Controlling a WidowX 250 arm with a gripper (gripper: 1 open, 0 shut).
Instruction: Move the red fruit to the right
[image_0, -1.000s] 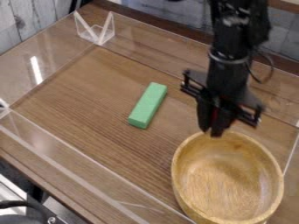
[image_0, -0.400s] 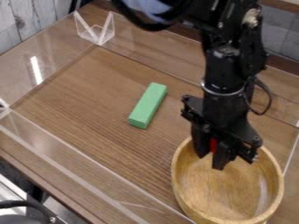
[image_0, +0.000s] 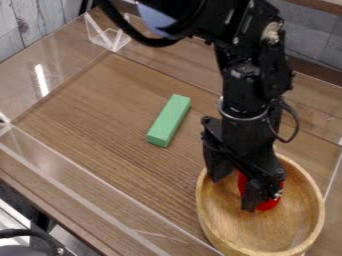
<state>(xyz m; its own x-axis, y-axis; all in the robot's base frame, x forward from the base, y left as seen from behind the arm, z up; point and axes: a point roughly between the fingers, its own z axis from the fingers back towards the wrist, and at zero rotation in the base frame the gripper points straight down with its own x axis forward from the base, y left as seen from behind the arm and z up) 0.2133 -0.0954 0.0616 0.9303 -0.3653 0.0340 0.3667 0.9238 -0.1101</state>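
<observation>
The red fruit is a small bright red shape inside the wooden bowl, near the bowl's middle. My gripper points straight down into the bowl, right over the fruit. Its fingers stand spread apart, so it is open. The fruit shows at the fingertips and is partly hidden by them. I cannot tell whether the fingers still touch it.
A green rectangular block lies on the wooden table left of the bowl. Clear acrylic walls fence the table, with a small clear stand at the back left. The dark arm rises from the gripper toward the top.
The gripper has come toward the front and lower into the bowl. Its fingers, close together before, now stand apart, and the red fruit shows at their tips.
</observation>
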